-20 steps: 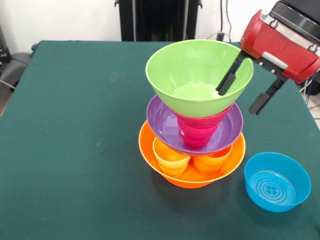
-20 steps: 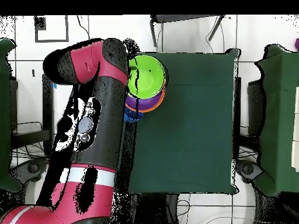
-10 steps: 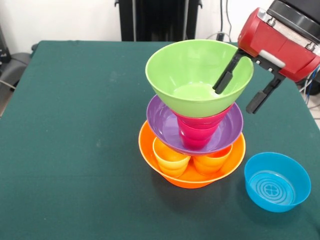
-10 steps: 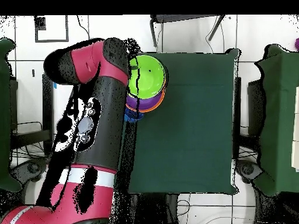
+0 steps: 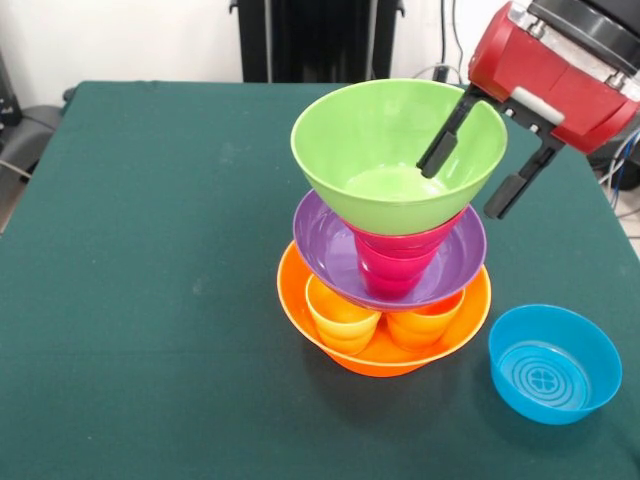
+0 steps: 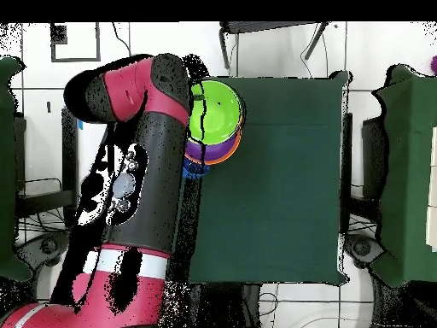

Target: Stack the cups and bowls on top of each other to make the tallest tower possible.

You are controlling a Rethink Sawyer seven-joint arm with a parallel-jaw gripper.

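Observation:
The tower stands mid-table. A big orange bowl (image 5: 455, 325) is its base and holds a yellow cup (image 5: 342, 318) and an orange cup (image 5: 425, 322). A purple bowl (image 5: 325, 245) sits above them, with pink pieces (image 5: 395, 262) nested in it. A lime green bowl (image 5: 370, 140) tops the tower and shows in the overhead view (image 6: 218, 107). My gripper (image 5: 458, 192) is open and astride the green bowl's right rim. One finger (image 5: 440, 148) is inside and the other is outside. A light blue bowl (image 5: 555, 365) stands alone at the front right. The light green cup and the dark blue bowl are hidden.
The green table (image 5: 150, 280) spreads wide to the left of the tower. The red arm (image 6: 141, 162) lies along the table's left edge in the overhead view. A black stand (image 5: 315, 40) rises behind the table.
My gripper has risen a little and shifted left, still open over the green bowl's rim. The tower and the light blue bowl have not moved.

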